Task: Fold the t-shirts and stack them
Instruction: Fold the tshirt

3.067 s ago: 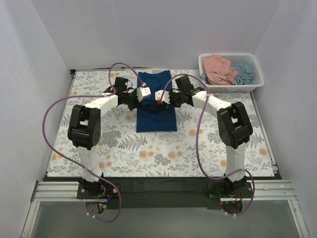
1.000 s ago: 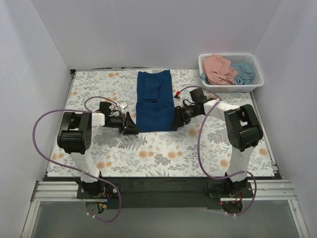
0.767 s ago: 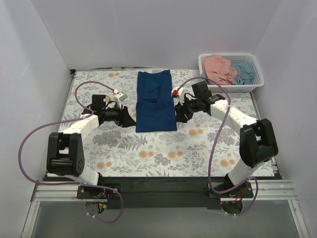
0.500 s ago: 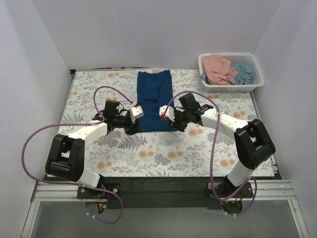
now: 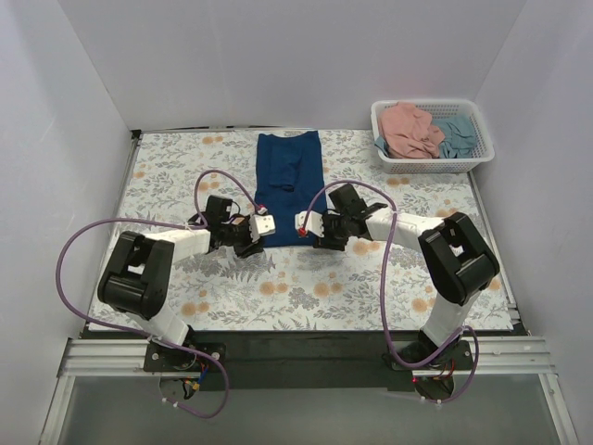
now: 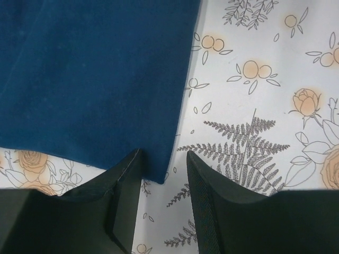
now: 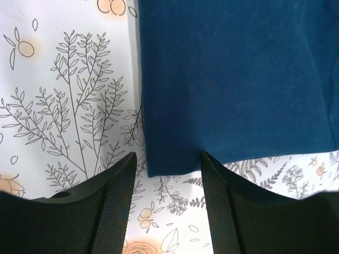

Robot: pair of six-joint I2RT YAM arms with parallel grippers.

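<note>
Navy cloth, soft-looking: the navy t-shirt (image 5: 289,185) lies flat as a long narrow strip, sides apparently turned in. It runs from near the far edge of the worktop (image 5: 185,287) toward the middle, neck end far, hem end near.

The left hand (image 5: 252,238) sits at the hem's left corner and the right hand (image 5: 321,237) at its right corner. In the wrist views the left hand (image 6: 164,156) is parted a fair way w/ the shirt corner lying btwn its two fingers, nothing pinched. The right hand (image 7: 168,156) is the same: spread, corner btwn the fingers, holding nothing. Can't tell whether any finger touches the cloth.

The pink t-shirt (image 5: 410,128) and teal t-shirt (image 5: 456,134) lie crumpled in the white basket (image 5: 477,159) at the far right corner, well apart from the work.

Step in hand, prob.: pinch both hem corners and carry the hem toward the neck to halve the strip.

What could go wrong:
- The strip is prob. several layers. A shallow pinch may take the top layer only, so the turned-in sides flop open on the lift.
- The corners sit only just inside the fingers. A small slip on closing means a miss on one side and a skewed fold.
- Fingers low on the floral covering could snag it along w/ the shirt.
- Uneven lift btwn the two arms would twist the strip.
</note>
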